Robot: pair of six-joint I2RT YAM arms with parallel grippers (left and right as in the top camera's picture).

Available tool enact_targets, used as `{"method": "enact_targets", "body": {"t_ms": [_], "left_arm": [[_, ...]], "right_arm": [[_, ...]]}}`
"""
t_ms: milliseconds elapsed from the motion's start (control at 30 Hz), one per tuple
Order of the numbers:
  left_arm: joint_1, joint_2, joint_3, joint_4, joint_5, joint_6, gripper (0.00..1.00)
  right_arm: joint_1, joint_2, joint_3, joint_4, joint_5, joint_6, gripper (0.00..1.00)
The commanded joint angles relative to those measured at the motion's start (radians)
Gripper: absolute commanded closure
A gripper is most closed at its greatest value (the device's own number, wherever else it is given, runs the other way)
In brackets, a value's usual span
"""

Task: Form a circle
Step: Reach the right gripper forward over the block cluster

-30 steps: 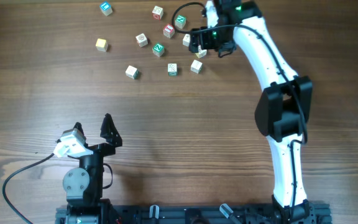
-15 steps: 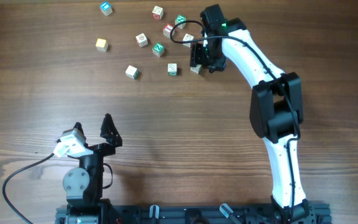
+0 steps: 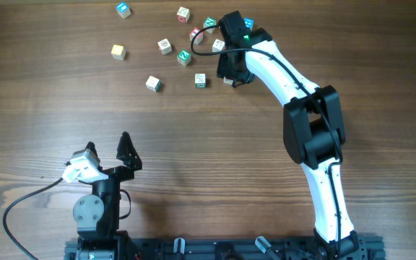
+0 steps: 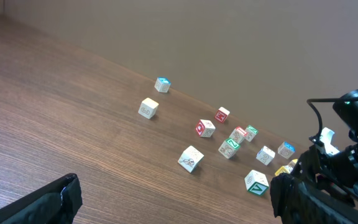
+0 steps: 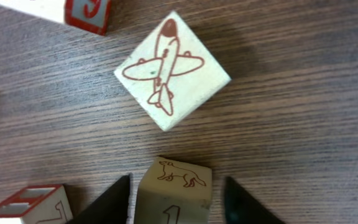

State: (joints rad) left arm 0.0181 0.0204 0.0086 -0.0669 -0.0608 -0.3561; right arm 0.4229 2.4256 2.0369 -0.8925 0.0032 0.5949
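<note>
Overhead, the right gripper (image 3: pixel 229 75) is covering its target among the scattered cubes (image 3: pixel 184 56) at the table's (image 3: pixel 208 159) far side; they are not yet forming a circle. Its wrist view is showing the jaws straddling a dog cube (image 5: pixel 174 191), with a sliver of wood showing on one side and a plane cube (image 5: pixel 171 70) just beyond. Since a second ago the jaws are narrowing and the arm is lowering. The left gripper (image 3: pixel 107 141) is resting with its jaws spread wide, unmoved.
</note>
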Motion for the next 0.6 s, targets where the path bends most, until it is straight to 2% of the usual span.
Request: {"method": "enact_targets", "body": {"t_ms": [0, 167, 267, 367, 400, 433, 467, 567], "left_arm": [[-0.006, -0.004, -0.003, -0.002, 0.004, 0.012, 0.0], [-0.006, -0.004, -0.003, -0.002, 0.004, 0.012, 0.0], [-0.006, -0.004, -0.003, -0.002, 0.004, 0.012, 0.0], [-0.006, -0.004, -0.003, -0.002, 0.004, 0.012, 0.0], [-0.006, -0.004, -0.003, -0.002, 0.004, 0.012, 0.0], [-0.006, -0.004, -0.003, -0.002, 0.004, 0.012, 0.0], [-0.006, -0.004, -0.003, -0.002, 0.004, 0.012, 0.0], [-0.006, -0.004, -0.003, -0.002, 0.004, 0.012, 0.0]], "right_arm": [[0.011, 0.023, -0.004, -0.012, 0.024, 0.014, 0.56], [0.011, 0.023, -0.004, -0.035, 0.047, 0.007, 0.56], [0.011, 0.019, 0.01, -0.018, 0.05, -0.053, 0.42], [0.012, -0.005, 0.026, -0.02, 0.05, -0.072, 0.4], [0.012, -0.01, 0.026, -0.02, 0.05, -0.072, 0.36], [0.012, -0.011, 0.026, -0.023, 0.049, -0.072, 0.16], [0.012, -0.011, 0.026, -0.028, 0.049, -0.072, 0.0], [0.011, -0.011, 0.026, -0.01, 0.003, -0.074, 0.02]]}}
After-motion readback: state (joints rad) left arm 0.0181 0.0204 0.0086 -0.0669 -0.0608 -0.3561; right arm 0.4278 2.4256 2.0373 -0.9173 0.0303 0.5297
